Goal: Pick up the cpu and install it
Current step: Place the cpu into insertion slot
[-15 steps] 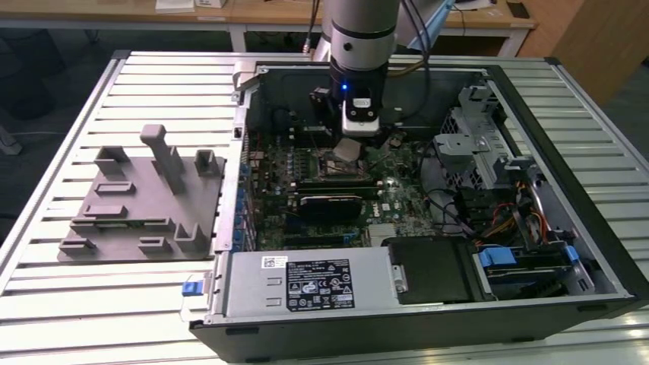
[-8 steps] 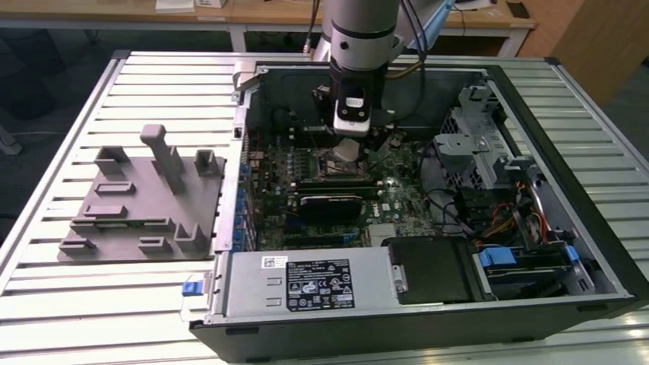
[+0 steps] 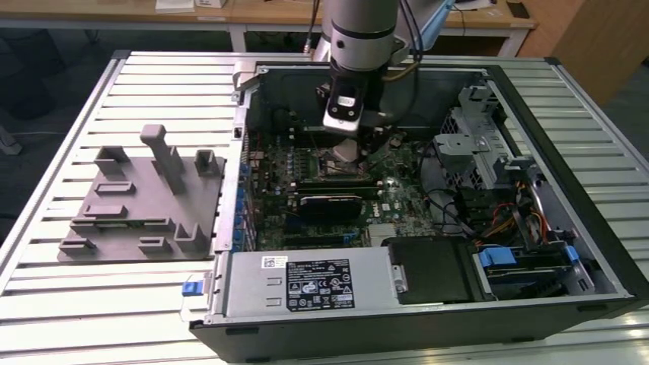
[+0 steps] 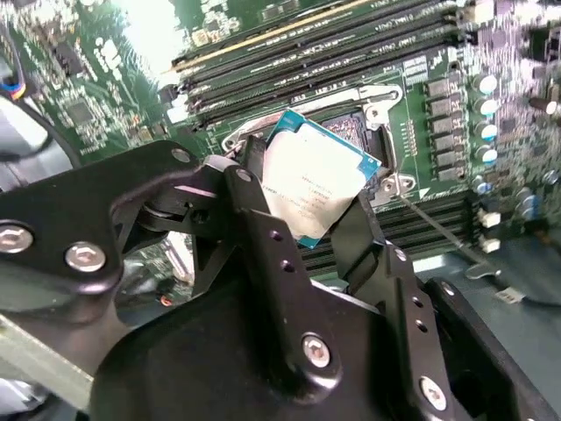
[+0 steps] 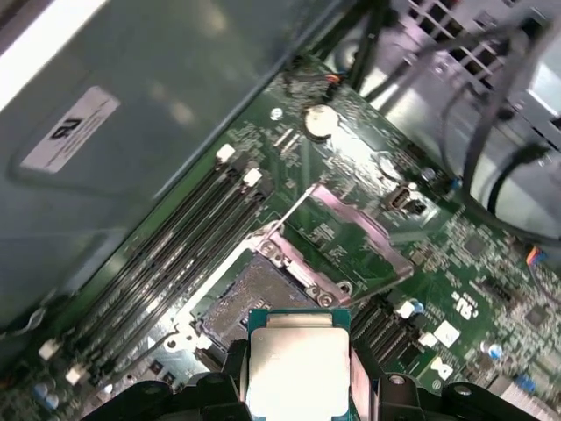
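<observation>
While gripper (image 4: 307, 210) clamps two opposite edges | cpu (image 4: 317, 175) silvery face up | over open socket (image 5: 254, 298)

cpu (image 5: 298, 364) cut off by first wrist view's edge; socket (image 5: 241, 303) partly hidden behind it.

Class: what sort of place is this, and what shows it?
Probably a robotics lab: an open black computer case on a ribbed metal table, and the tool holding a silvery square cpu over its green motherboard.
</observation>
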{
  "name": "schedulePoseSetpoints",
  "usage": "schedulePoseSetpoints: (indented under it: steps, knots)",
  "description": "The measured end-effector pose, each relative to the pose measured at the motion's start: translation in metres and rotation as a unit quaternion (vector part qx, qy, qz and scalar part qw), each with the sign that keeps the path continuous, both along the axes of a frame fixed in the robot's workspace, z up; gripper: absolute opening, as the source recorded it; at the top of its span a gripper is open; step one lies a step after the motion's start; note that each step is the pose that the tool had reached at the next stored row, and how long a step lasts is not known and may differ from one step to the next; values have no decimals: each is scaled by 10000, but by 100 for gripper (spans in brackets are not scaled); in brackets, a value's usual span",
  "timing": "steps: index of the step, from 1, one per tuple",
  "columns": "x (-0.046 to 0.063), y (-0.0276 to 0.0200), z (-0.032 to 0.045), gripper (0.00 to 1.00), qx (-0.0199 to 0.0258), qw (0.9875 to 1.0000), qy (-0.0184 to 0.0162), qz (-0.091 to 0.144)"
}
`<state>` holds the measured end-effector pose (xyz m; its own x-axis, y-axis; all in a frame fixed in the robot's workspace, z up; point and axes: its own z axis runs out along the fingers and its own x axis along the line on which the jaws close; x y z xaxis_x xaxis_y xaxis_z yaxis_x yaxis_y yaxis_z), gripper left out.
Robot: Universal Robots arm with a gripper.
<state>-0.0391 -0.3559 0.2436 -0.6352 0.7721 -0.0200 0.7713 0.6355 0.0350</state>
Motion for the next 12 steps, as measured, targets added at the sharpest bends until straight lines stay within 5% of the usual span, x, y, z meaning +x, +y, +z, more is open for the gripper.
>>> schedulePoseSetpoints:
  steps: [6,12]
  knots:
    - [0,0,-5,54,0,9985,0,-547]
    - [0,0,-14,54,1,9941,0,-1085]
